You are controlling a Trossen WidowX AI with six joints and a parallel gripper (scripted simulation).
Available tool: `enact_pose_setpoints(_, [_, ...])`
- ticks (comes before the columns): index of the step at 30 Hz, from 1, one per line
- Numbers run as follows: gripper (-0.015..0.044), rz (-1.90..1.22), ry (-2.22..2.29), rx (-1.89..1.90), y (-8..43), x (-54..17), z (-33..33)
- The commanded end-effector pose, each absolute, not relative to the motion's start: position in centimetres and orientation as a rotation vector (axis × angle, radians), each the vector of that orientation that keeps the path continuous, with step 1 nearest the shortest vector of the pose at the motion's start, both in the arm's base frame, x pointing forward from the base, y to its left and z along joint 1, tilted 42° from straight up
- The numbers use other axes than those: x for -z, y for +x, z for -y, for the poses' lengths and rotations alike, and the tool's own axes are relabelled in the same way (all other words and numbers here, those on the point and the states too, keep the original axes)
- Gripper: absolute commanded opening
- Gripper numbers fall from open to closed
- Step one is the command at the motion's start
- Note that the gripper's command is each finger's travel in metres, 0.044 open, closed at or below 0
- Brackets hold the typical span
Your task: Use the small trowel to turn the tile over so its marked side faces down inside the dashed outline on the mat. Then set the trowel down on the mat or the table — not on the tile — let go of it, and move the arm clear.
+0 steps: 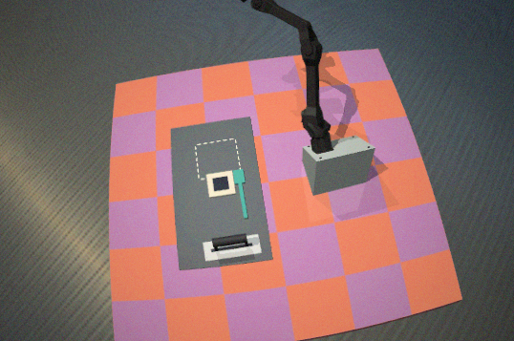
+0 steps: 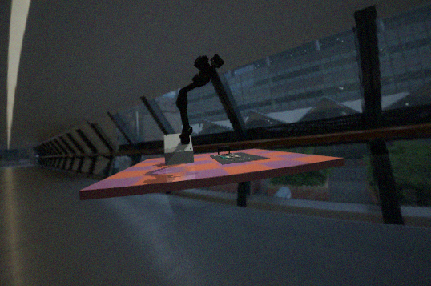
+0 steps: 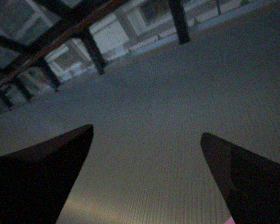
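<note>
The tile (image 1: 221, 183), cream with a dark square on its upward face, lies flat on the grey mat (image 1: 191, 223) (image 2: 256, 158). It is just below the dashed outline (image 1: 197, 161) in the top view, its top edge at the outline's lower line. The teal trowel (image 1: 243, 199) lies on the mat right of the tile, its blade beside the tile's upper right corner; whether they touch is unclear. Its handle points toward the black bar. My gripper (image 3: 148, 134) is open and empty, raised high and far from tile and trowel. The wrist view shows only floor between the fingers.
A white plate (image 1: 207, 252) with a raised black bar (image 1: 230, 242) stands at the mat's lower end in the top view. The arm (image 1: 311, 84) (image 2: 183, 110) rises from a grey box base (image 1: 341, 172) (image 2: 179, 157) right of the mat on the checkered table (image 1: 306, 256).
</note>
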State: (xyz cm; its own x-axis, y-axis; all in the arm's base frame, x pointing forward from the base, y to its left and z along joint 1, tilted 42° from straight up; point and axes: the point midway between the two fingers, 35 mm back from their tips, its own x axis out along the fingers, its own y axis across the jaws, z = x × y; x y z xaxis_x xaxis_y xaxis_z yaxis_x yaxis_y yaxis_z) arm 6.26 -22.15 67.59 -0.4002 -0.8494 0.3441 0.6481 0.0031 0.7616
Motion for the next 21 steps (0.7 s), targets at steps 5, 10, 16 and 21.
enact_pose_setpoints(5, [0.0269, 1.100, 0.259, 1.661, 6.26, -67.58, 22.15])
enact_pose_setpoints(10, [0.0138, 1.100, 0.260, 1.661, 6.26, -67.58, 22.15])
enact_pose_setpoints(16, [0.0100, 1.100, 0.260, 1.661, 6.26, -67.58, 22.15])
enact_pose_setpoints(21, [0.0100, 1.100, 0.259, 1.661, 6.26, -67.59, 22.15])
